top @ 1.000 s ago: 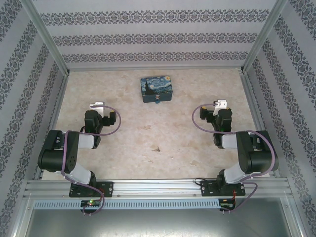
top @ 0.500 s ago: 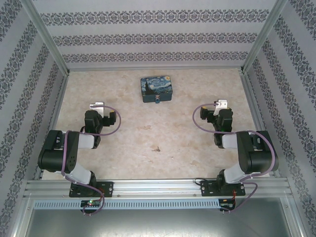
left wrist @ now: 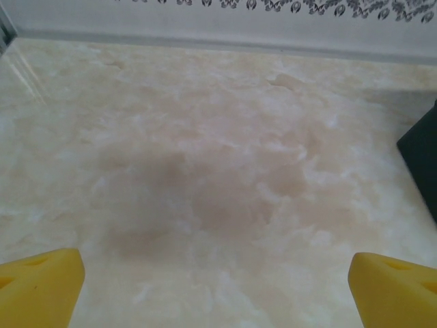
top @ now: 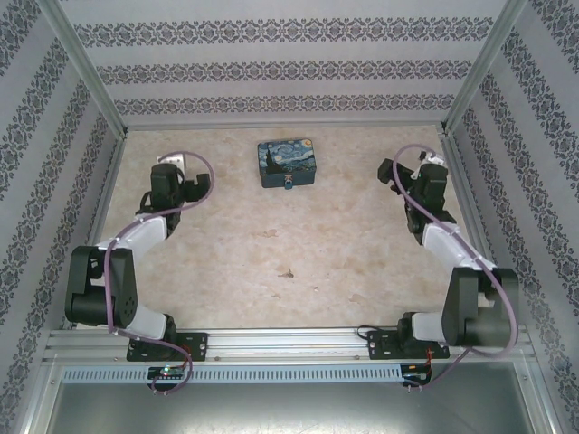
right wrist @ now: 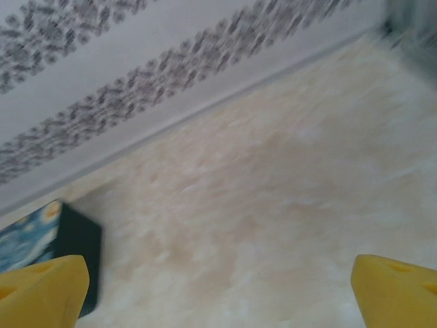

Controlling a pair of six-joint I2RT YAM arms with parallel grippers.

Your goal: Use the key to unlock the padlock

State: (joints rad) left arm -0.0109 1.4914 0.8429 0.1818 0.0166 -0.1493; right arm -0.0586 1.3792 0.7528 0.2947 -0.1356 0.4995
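Two open, empty grippers, my left gripper (top: 169,163) and right gripper (top: 431,163), flank the box (top: 288,159) whose near face carries the tiny padlock (top: 288,184), so a careless reach may shove the box askew

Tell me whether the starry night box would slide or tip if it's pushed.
The box sits low and flat on the smooth table, so it would probably slide, not tip. The small padlock at its near edge looks loosely attached and may swing.

The padlock (top: 288,183) on the painted box (top: 288,159)
Tiny and greyish, it sits at the box's six o'clock edge, apparently hanging from its front, toward twelve o'clock on the table (top: 289,237).
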